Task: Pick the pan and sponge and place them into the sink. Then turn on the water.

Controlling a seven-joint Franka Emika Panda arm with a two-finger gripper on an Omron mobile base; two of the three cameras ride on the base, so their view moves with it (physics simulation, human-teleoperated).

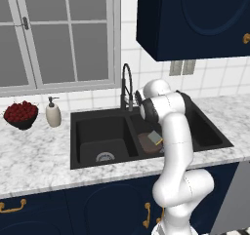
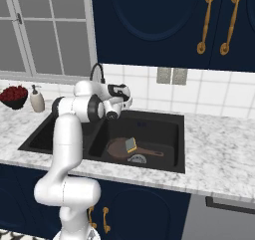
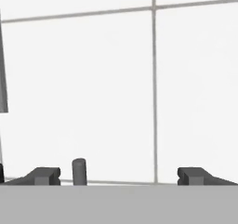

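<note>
Here, in the left base view, you have one sink [image 1: 97, 131] with two basins, one pan [image 1: 148, 142] and one sponge [image 1: 156, 137]. The pan lies in the right basin at about 5 o'clock from the faucet [image 1: 127, 85], and the sponge sits on top of the pan. One soap dispenser [image 1: 53, 113] and one bowl of red fruit [image 1: 21, 114] stand on the counter [image 1: 39, 161] at 9 o'clock from the sink. Your arm hides part of the right basin.

Next, in the right base view, you count the same single pan [image 2: 119, 148], its handle pointing toward 3 o'clock, and the single sponge [image 2: 131, 145] resting on the pan's rim side nearest that handle. Both lie on the floor of the right basin, just above one round drain [image 2: 137, 159]. The gripper [image 2: 128, 100] hangs over the back edge of the sink [image 2: 172, 167], near the faucet [image 2: 97, 72], and touches nothing you can make out.

Last, in the hand view, you see two dark fingertips [image 3: 44, 175] standing far apart, at 7 and 5 o'clock, holding nothing. One small grey upright post [image 3: 79, 171] stands between them, close to the left tip, against white wall tiles [image 3: 83, 88].
</note>
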